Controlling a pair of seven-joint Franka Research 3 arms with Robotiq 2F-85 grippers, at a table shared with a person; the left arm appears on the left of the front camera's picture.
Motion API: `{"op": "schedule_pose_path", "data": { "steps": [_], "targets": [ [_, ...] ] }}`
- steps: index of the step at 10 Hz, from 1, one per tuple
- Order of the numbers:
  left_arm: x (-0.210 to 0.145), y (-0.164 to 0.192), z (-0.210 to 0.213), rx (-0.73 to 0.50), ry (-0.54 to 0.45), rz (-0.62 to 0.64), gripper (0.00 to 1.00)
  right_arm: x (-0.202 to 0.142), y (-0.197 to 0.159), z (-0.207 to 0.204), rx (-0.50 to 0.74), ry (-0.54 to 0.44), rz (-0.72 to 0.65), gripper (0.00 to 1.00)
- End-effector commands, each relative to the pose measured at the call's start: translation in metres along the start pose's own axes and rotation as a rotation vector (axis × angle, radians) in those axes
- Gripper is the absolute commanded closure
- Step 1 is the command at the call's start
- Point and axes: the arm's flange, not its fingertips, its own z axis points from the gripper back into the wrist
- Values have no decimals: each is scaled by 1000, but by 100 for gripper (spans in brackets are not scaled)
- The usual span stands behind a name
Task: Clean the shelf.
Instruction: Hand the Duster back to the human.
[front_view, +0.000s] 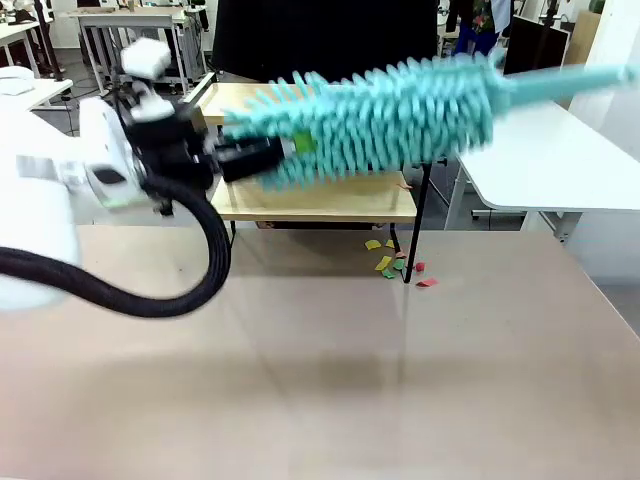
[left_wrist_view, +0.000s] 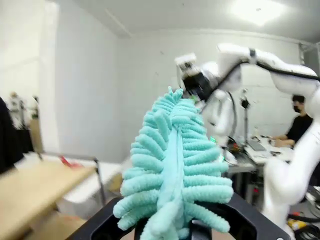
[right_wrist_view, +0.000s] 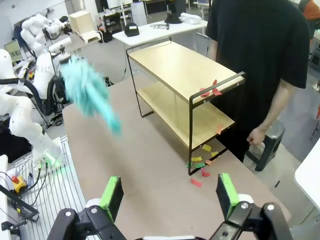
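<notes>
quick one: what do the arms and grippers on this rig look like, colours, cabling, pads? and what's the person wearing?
Left arm: glossy white rounded shells, with a thick black corrugated cable hose looping beneath. Left gripper: black blocky body, green pad at the tip. Right gripper: black body, two fingers faced with bright green pads. Person: black short-sleeved T-shirt.
</notes>
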Motion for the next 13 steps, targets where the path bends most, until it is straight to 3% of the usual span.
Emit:
{"op": "schedule_pose_path", "data": {
  "steps": [1, 3, 7, 9, 11, 13],
  "targets": [
    [42, 3, 3, 151, -75, -178, 82, 0, -1, 0, 4, -3, 15, 0],
    [92, 14, 31, 378, -90, -362, 82, 0, -1, 0, 4, -3, 15, 0],
    [148, 25, 117, 802, -45, -551, 82, 0, -1, 0, 4, -3, 15, 0],
    [159, 24, 154, 966, -26, -557, 82, 0, -1, 0, 4, -3, 15, 0],
    [152, 21, 185, 1116, 57, -561, 82, 0, -1, 0, 4, -3, 15, 0],
    [137, 20, 206, 1181, 135, -526, 82, 0, -1, 0, 4, -3, 15, 0]
  ]
}}
